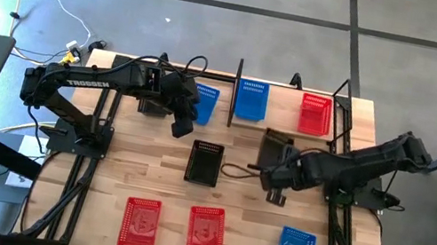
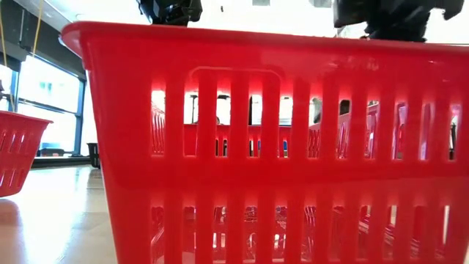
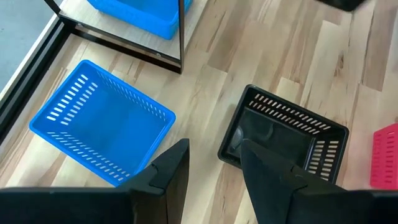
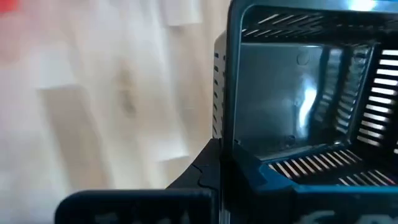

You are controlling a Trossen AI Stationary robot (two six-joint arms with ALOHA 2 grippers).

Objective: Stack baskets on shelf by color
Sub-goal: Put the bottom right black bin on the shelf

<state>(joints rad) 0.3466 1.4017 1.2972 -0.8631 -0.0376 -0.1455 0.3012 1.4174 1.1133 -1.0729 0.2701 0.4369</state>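
R gripper (image 1: 273, 179) jaws clamped on wall of black basket (image 1: 274, 150), mid-right of desk (image 1: 232, 199). L gripper (image 1: 185, 123) jaws part open, holding nothing, above blue basket (image 1: 204, 102) by shelf (image 1: 238, 79). 2nd black basket (image 1: 204, 161) at desk centre; reds, blue along front edge.

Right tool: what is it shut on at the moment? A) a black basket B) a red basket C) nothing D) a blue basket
A: the right tool is clamped on the rim of a black basket, which fills the right wrist view.
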